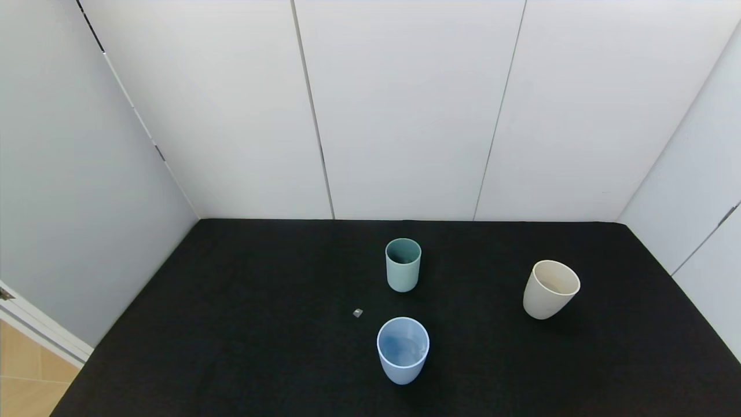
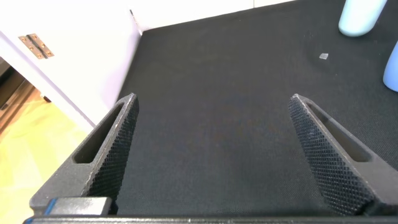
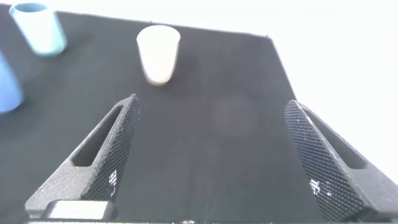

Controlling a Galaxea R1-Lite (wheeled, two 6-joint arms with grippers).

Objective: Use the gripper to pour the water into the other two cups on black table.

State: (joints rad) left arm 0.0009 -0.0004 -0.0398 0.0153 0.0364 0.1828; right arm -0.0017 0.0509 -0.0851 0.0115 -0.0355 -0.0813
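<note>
The teal-green cup (image 1: 403, 264) stands upright mid-table on the black table (image 1: 231, 324). The pale blue cup (image 1: 403, 349) stands nearer me, with a faint sheen low inside it. The cream cup (image 1: 550, 288) stands alone to the right; I cannot tell what it holds. Neither gripper shows in the head view. My left gripper (image 2: 213, 99) is open and empty over bare table, with the teal cup (image 2: 360, 15) and blue cup (image 2: 392, 65) far off. My right gripper (image 3: 211, 101) is open and empty, with the cream cup (image 3: 158, 53) well beyond its fingertips.
A tiny grey scrap (image 1: 358, 313) lies on the table left of the two cups. White wall panels (image 1: 405, 116) close in the back and both sides. The table's left edge borders a wooden floor (image 1: 23, 376).
</note>
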